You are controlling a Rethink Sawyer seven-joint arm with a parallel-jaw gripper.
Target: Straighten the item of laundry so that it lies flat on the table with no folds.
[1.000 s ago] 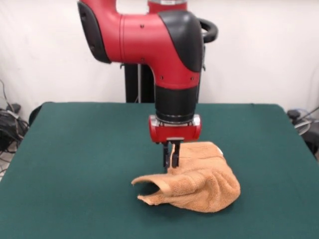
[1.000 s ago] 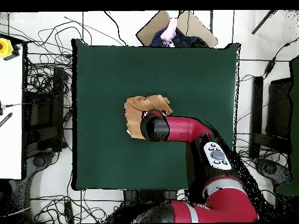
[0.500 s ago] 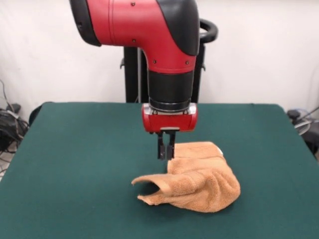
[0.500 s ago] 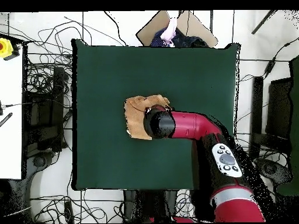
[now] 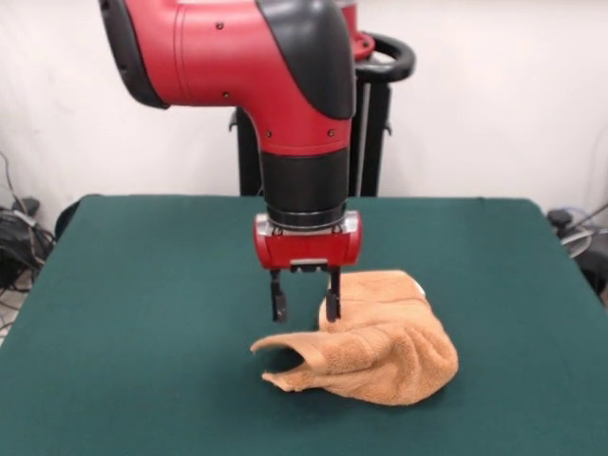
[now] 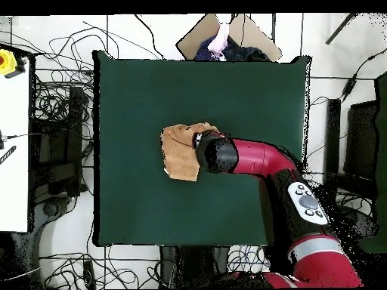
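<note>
Towel (image 5: 375, 347) lying bunched and folded near the middle of the green tabletop (image 5: 142, 313) — far from flat. Pincer (image 5: 304, 306) hovering spread and empty just above its curled flap. Risking, if closing on several layers, dragging the whole heap — not unfolding it.

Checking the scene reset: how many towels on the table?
1. The towel lies crumpled near the middle of the table, just below the open claw. None seems hidden.
</note>
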